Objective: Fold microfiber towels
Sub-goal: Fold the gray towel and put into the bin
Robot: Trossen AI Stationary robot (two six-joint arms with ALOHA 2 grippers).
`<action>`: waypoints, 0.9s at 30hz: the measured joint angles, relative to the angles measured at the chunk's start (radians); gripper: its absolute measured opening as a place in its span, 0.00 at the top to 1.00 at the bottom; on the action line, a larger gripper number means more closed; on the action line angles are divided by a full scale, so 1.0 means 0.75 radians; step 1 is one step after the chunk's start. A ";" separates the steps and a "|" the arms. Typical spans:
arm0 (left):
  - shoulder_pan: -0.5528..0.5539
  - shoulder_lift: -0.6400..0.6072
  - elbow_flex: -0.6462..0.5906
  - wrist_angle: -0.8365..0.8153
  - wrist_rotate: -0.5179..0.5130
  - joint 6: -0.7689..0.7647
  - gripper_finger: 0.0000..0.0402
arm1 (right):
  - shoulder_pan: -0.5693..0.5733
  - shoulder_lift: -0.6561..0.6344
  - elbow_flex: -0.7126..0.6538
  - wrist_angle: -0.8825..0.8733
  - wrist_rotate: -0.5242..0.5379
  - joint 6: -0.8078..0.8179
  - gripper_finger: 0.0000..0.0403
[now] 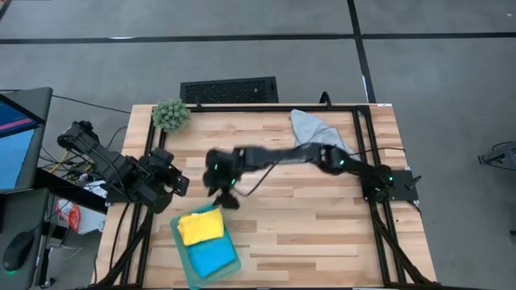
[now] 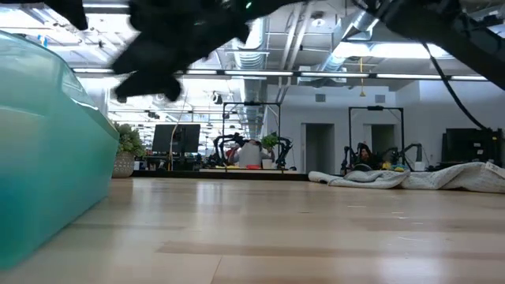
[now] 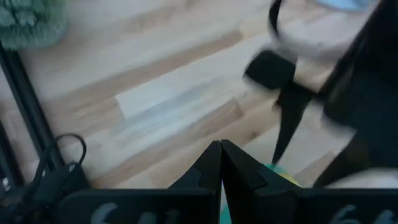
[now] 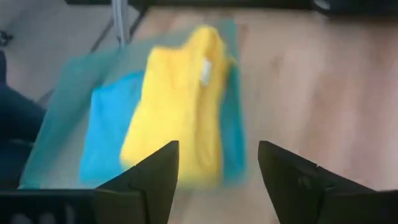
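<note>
A folded yellow towel (image 1: 200, 227) lies on a bright blue towel (image 1: 214, 258), and both lie in a teal bin (image 1: 187, 251) at the table's near left; the stack also shows in the right wrist view (image 4: 177, 106). A light grey towel (image 1: 313, 126) lies crumpled at the far right. My right gripper (image 1: 225, 200) is open and empty, just above the stack's far edge (image 4: 217, 180). My left gripper (image 1: 179, 184) is shut and empty at the table's left edge (image 3: 221, 163).
A fuzzy green plant ball (image 1: 171, 115) stands at the far left corner. A black frame rail (image 1: 355, 153) runs along the table's right side. In the low view the teal bin (image 2: 47, 150) fills the left and the grey towel (image 2: 426, 178) lies far right.
</note>
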 joint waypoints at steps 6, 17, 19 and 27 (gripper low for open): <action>0.007 -0.032 0.000 0.074 -0.238 0.066 1.00 | -0.207 -0.326 -0.018 -0.617 0.058 -0.170 0.42; 0.430 0.064 0.001 0.849 -0.184 0.971 0.93 | -0.685 -0.791 -0.168 -1.090 0.349 -0.168 0.48; 0.552 0.104 0.001 1.039 -0.034 1.174 0.87 | -0.751 -0.914 -0.328 -1.038 0.390 -0.121 0.49; 0.992 0.358 0.002 1.711 0.546 1.638 0.64 | -0.901 -1.533 -1.304 -0.605 0.774 0.294 0.51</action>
